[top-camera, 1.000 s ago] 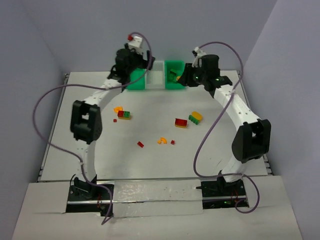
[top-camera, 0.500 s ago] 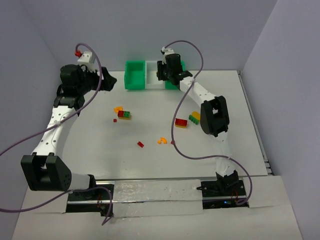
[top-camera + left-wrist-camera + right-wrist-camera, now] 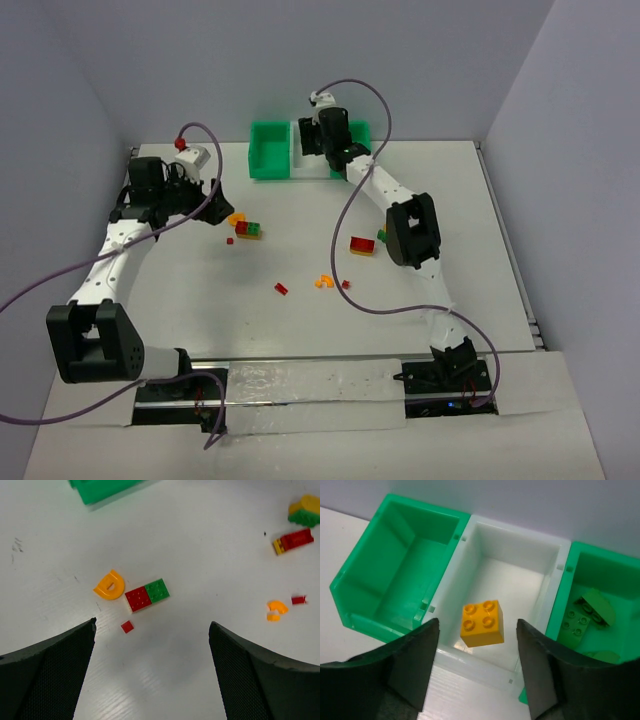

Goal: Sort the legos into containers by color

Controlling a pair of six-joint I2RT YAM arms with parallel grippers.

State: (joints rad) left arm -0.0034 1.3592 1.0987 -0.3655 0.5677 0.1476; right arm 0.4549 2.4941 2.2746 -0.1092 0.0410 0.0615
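Observation:
My right gripper (image 3: 476, 622) is open above the white bin (image 3: 540, 565). An orange 2x2 lego (image 3: 482, 623) is between its fingers, touching neither, over the bin's near part. The right green bin (image 3: 620, 575) holds green legos (image 3: 584, 616). The left green bin (image 3: 395, 570) is empty. My left gripper (image 3: 152, 625) is open and empty above the table. Just beyond it lie an orange D-shaped lego (image 3: 110, 585), a joined red-and-green lego (image 3: 147, 595) and a small red tile (image 3: 127, 626). From above, the right gripper (image 3: 320, 140) is at the bins and the left gripper (image 3: 213, 188) is at the left.
Mid-table lie a red lego with a yellow end (image 3: 362, 245), a small red piece (image 3: 281, 288), orange curved pieces (image 3: 324, 282) and a red tile (image 3: 346, 285). A green-and-yellow lego (image 3: 305, 510) is partly hidden under the right arm's elbow (image 3: 410, 230).
My right gripper moved left from the right green bin to the white bin. My left gripper left the left green bin, swung out left, then came down toward the orange D-shaped lego.

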